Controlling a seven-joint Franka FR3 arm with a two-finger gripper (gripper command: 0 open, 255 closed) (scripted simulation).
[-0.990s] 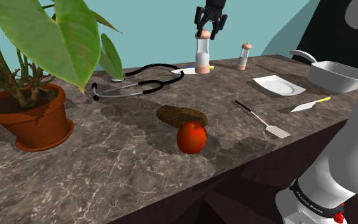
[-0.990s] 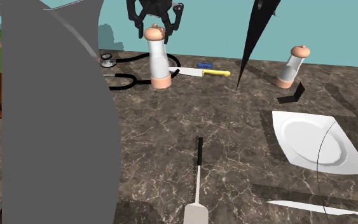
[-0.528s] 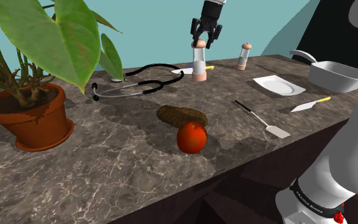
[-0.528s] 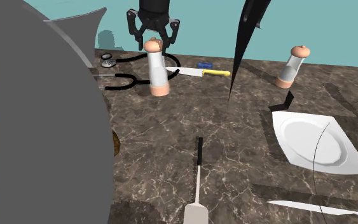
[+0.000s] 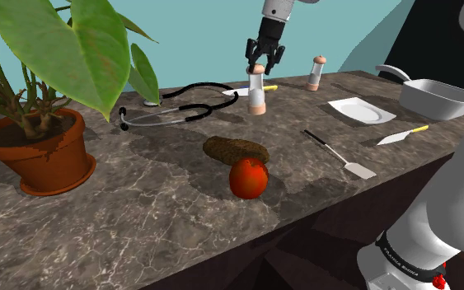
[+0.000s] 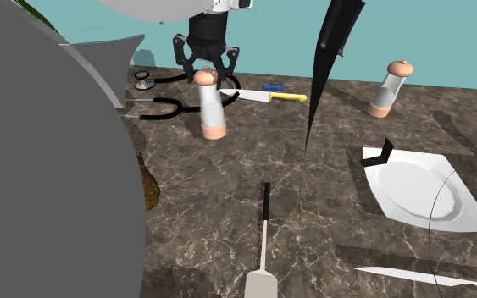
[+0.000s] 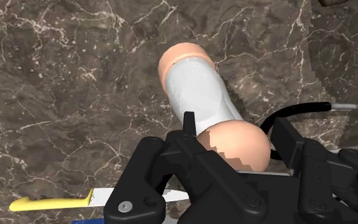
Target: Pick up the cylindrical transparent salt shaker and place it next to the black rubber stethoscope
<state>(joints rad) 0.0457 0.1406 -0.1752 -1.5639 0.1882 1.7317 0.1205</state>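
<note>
The hand [image 7: 234, 129] points down at the table [image 6: 330, 195], and its two black fingers [image 7: 189, 124] are closed on the peach-coloured cap of the salt shaker [image 6: 212, 103]. The shaker hangs upright straight under the hand. It has a pale see-through body and a peach base. The base is at the table top, but I cannot tell whether it touches.

Close beside the hand on one side curves the black tube of the stethoscope [image 5: 180, 105], near the shaker but apart from it. On the hand's other side, also near, lies a yellow-handled knife [image 6: 270, 96].

Farther from the hand stand a second shaker [image 6: 386, 89] and a white plate [image 6: 414, 190]. A spatula [image 6: 263, 245] lies well apart. Out past the stethoscope are a pickle [image 5: 235, 149], a tomato [image 5: 248, 178] and a potted plant [image 5: 36, 148].
</note>
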